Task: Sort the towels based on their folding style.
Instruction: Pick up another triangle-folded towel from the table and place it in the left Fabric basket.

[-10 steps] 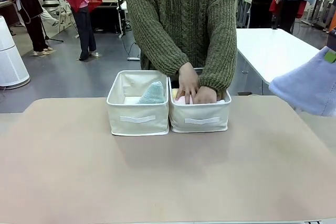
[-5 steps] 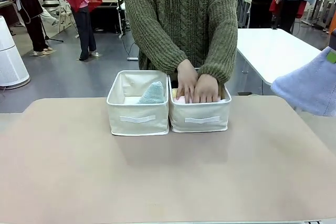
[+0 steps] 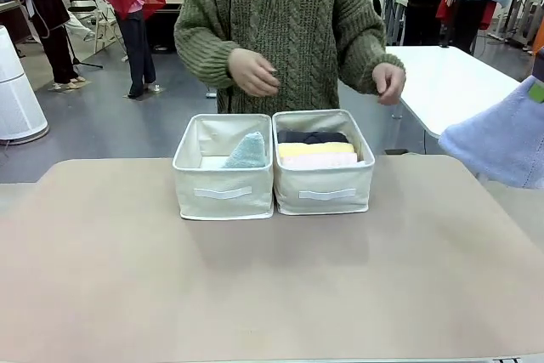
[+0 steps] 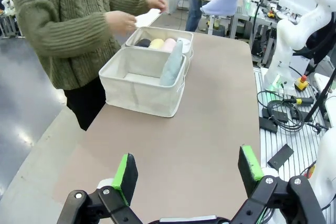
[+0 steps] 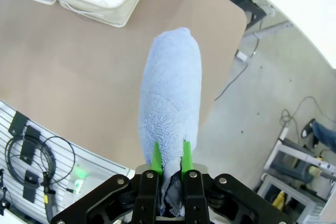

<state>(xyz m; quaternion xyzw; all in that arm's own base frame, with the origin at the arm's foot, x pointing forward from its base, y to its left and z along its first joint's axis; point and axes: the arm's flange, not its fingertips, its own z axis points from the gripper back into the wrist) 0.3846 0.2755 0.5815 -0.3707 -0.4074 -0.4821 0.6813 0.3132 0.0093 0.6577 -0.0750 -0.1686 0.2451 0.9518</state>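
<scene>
Landmark for all positions: the pair of beige bins at the far middle of the table.

Left of the landmark: the left gripper hovers over bare table, well apart from the bins, its jaws spread wide with nothing between them.

At the landmark: the left bin holds the pale teal cone towel, upright, its point up and leaning slightly toward the shared wall. The right bin holds rolled towels lying flat, long axes running across the bin: the dark grey roll farthest, the yellow roll next, the pink roll nearest. In the left wrist view a white roll also lies there. The person's hands are raised above both bins, clear of them.

Right of the landmark: the right gripper is clamped on the lavender-blue cone towel, held in the air well apart from the bins, beyond the table's right edge. Its long axis runs straight out along the fingers, gripped by one end.

Risks, as judged: the grip takes only the bunched narrow end, so the cone could slip or unroll in transit. Its proper place is the left bin; releasing it short would put it among the rolls. The person's hands near the bins could obstruct the approach.
</scene>
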